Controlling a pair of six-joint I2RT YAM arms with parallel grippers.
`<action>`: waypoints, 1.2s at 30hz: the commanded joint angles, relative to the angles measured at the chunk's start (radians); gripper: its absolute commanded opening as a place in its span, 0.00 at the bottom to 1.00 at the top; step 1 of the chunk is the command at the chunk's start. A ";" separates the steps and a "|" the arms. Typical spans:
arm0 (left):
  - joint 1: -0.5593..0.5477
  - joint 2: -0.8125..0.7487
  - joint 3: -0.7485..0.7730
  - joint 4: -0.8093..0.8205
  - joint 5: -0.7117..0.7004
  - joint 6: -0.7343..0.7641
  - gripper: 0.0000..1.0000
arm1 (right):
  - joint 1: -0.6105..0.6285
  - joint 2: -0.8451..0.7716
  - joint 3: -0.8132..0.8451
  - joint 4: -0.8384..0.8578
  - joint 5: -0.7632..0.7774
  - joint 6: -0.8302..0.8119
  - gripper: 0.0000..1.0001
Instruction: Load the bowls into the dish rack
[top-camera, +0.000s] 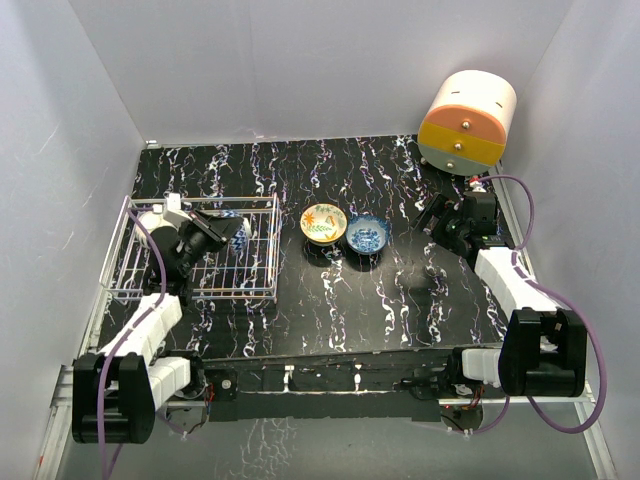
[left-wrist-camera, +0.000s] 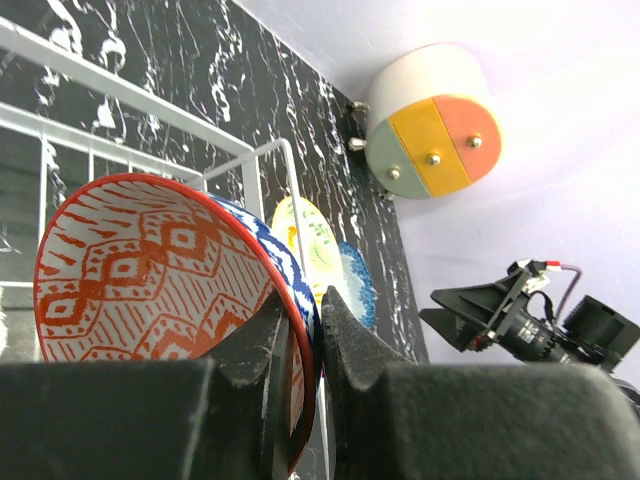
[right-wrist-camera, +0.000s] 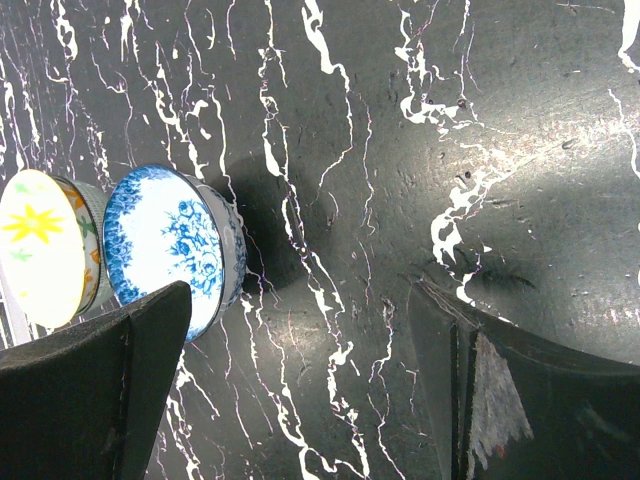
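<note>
**Second bowl going into the rack, two waiting on the bench**

I am holding the round red-and-white patterned ceramic bowl (left-wrist-camera: 150, 270) in my left hand (left-wrist-camera: 305, 335). The fingers are pressed together on its rim, one inside and one outside. The bowl is tipped up on its edge, with its patterned inside facing toward my palm. From above, my left hand (top-camera: 225, 235) is reaching inside the low white wire-grid dish rack (top-camera: 130, 215), which is sitting at the left edge of the black marbled bench (top-camera: 330, 300). So the bowl is within the rack's walls, but I cannot tell whether it is touching the wire floor. A band of blue pattern is showing just behind the red rim. I cannot say whether that is this bowl's outside or a second bowl.

I am judging the task as well under way, though this bowl is not released. I am seeing a cream bowl in the left part of the rack, though my arm is covering part of it.

Two bowls are waiting near the middle of the bench, well apart from the rack. The small yellow-floral ceramic bowl (top-camera: 323, 222) is the one nearer the rack. The blue-patterned ceramic bowl (top-camera: 368, 235) is touching it or just beside it on the right-edge side.

My right hand (top-camera: 437, 214) is hanging toward the far right corner of the bench. Its fingers are spread wide with nothing between them, and the blue bowl is lying just off its left finger (right-wrist-camera: 110, 380).

What is left, as I read it, is setting this bowl down, letting go, and then bringing both bench bowls across.
</note>
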 joint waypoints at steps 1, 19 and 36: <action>0.013 0.032 -0.017 0.278 0.120 -0.137 0.00 | -0.005 -0.032 0.000 0.023 0.001 -0.017 0.93; 0.015 0.351 -0.140 0.702 0.182 -0.306 0.00 | -0.005 -0.019 -0.004 0.028 0.021 -0.020 0.93; 0.091 0.197 -0.208 0.307 0.106 -0.164 0.00 | -0.004 0.014 -0.002 0.040 0.013 -0.023 0.93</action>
